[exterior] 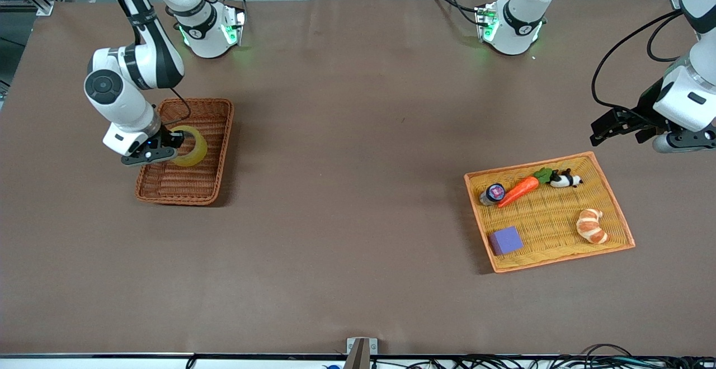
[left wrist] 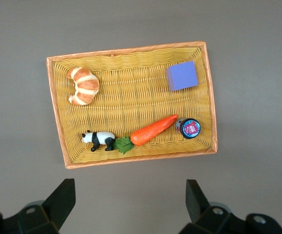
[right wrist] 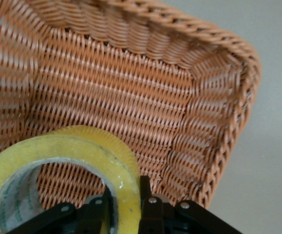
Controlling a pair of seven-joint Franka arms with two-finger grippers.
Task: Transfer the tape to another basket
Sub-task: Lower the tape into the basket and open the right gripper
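Right gripper (exterior: 159, 150), over the basket (exterior: 221, 151) at the right arm's end of the table, is closed across the wall of the tape (exterior: 191, 145), one finger inside the ring and one outside. The roll looks light and rigid, but its smooth film is probably slippery; this pinch through the wall suits it. Left gripper (exterior: 621, 128) waits, fingers spread wide and empty, above the table beside the tray (exterior: 615, 201).
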